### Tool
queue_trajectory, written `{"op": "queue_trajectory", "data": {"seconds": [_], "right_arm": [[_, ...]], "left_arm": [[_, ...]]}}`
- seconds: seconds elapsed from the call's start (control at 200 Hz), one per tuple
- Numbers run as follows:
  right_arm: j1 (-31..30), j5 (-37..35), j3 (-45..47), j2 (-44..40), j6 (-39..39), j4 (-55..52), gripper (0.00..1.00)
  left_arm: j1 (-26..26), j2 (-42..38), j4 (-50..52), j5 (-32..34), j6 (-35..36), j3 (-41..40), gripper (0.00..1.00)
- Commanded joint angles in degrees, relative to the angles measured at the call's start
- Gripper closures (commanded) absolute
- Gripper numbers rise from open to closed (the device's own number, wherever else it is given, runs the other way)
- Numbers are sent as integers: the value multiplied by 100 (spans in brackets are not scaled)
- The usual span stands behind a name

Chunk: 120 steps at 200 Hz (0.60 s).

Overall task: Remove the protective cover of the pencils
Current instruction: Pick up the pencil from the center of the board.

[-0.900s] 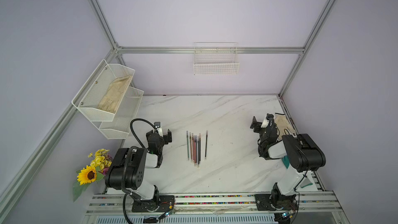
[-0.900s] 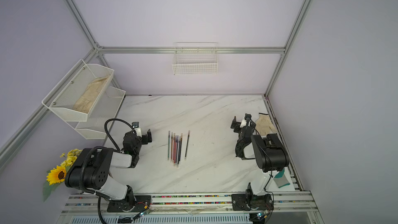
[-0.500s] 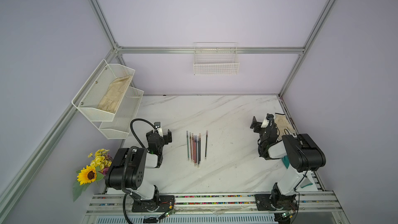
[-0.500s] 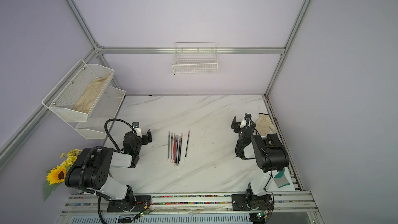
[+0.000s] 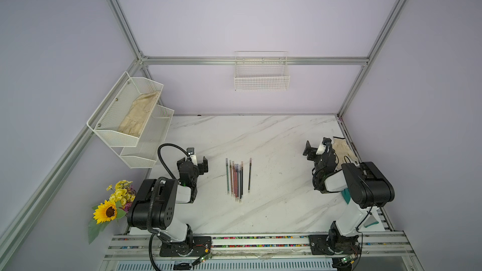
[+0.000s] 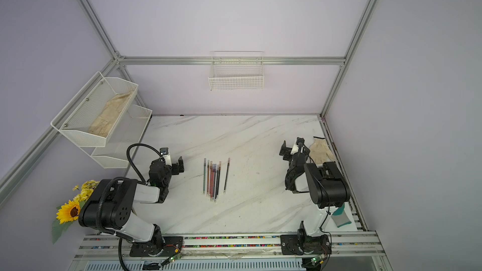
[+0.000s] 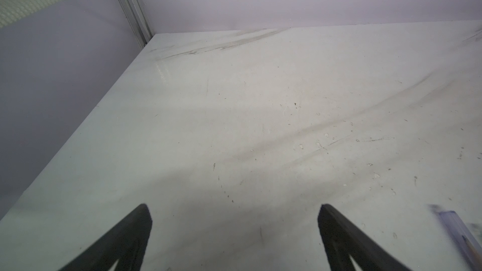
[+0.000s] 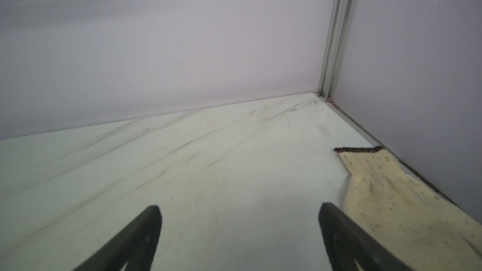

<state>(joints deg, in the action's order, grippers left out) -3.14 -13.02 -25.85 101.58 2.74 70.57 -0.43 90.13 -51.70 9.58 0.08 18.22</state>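
Left wrist view shows your left fingers (image 7: 125, 241) spread apart, empty over bare counter (image 7: 234, 126); right fingers (image 8: 130, 241) likewise. The pencils (image 5: 236, 178) lie side by side mid-counter between both arms, untouched, apparently staged within either arm's reach.

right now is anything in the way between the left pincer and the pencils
Nothing visible does. The open left pincer is over bare marble table, and only that bare strip separates it from the pencils, which lie in a row toward the table's middle. The glove lies far off, beside the right pincer.
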Motion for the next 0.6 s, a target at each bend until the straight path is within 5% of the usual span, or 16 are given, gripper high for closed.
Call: {"op": "queue_trajectory", "data": {"seconds": [0.0, 0.085, 0.2, 0.27, 0.355, 0.595], "right_arm": [[-308, -736, -124, -556, -140, -420, 3], [-766, -1284, -682, -1555, -63, -1842, 3], [-891, -849, -1388, -2747, 1154, -3656, 3], [-893, -519, -1500, -3256, 1957, -4150, 3], [-894, -916, -1621, -3807, 3332, -5363, 3], [-895, 877, -2188, -4562, 3166, -8005, 3]], "left_arm": [[-107, -259, -143, 433, 77, 348, 0], [-646, -1231, 874, 1117, 418, 517, 0], [-1722, -2290, 1767, 1651, 147, 839, 0], [-2239, -2744, 2283, 1369, -196, 1104, 0], [-2719, -3093, 3396, 1105, -721, 1657, 0], [-2983, -3469, 5859, 175, -1198, 3350, 0]]}}
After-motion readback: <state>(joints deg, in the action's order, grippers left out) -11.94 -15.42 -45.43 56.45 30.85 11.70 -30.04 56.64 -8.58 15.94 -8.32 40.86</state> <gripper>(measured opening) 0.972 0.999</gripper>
